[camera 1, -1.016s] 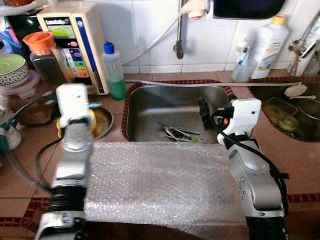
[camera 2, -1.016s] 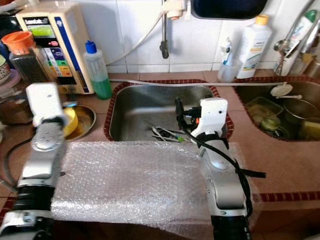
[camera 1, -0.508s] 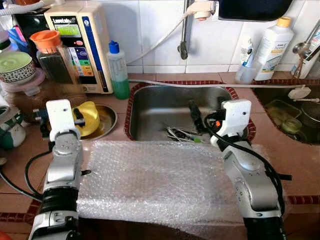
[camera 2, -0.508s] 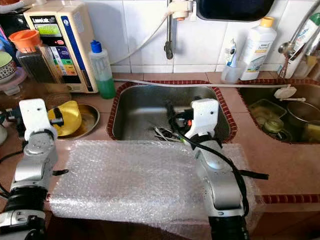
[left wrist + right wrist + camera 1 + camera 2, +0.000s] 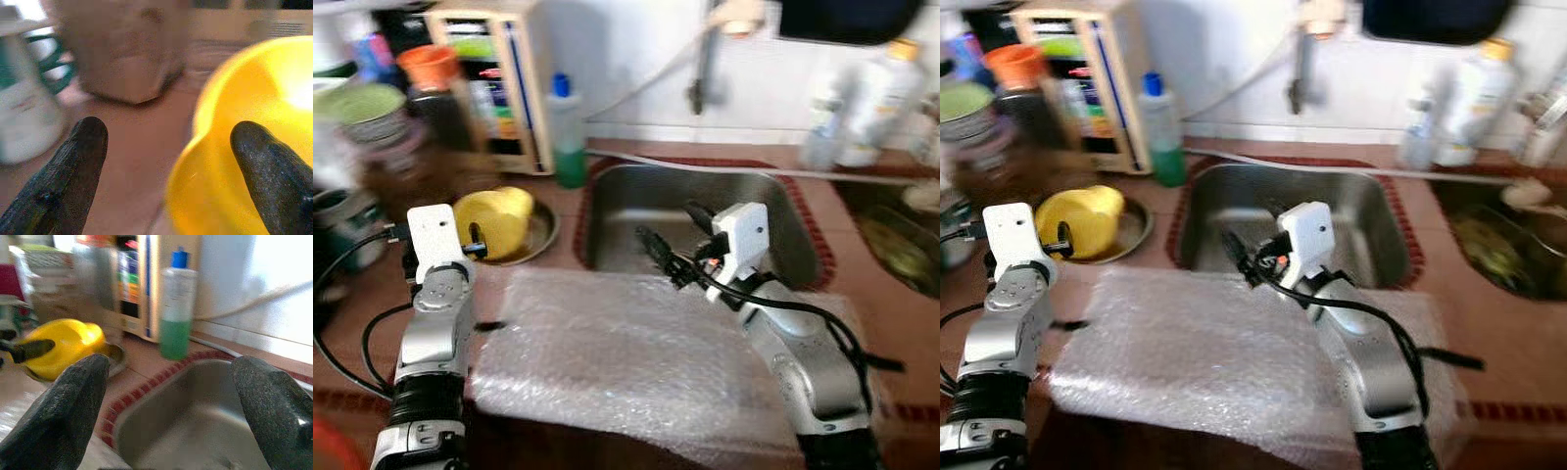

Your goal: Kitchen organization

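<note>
Frames blurred. Left pincer [image 5: 468,245] spread wide, fingertips just at the yellow cup [image 5: 495,219], which lies tipped in a steel dish [image 5: 540,235] at ten o'clock from the sink [image 5: 705,211]. Nothing gripped. Right pincer [image 5: 668,262] also spread, empty, hanging over the sink's near rim, above the bubble wrap [image 5: 607,352] on the surface [image 5: 372,294]. Judgement: straddle the cup's rim squarely before closing; a tipped, glossy cup could roll.

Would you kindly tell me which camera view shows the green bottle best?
The right wrist view: the green bottle stands whole, blue cap to base, fairly sharp beside the sink. Both eye views show it smaller and blurred behind the sink's corner. In the left wrist view, a yellow bowl lies ahead.
</note>
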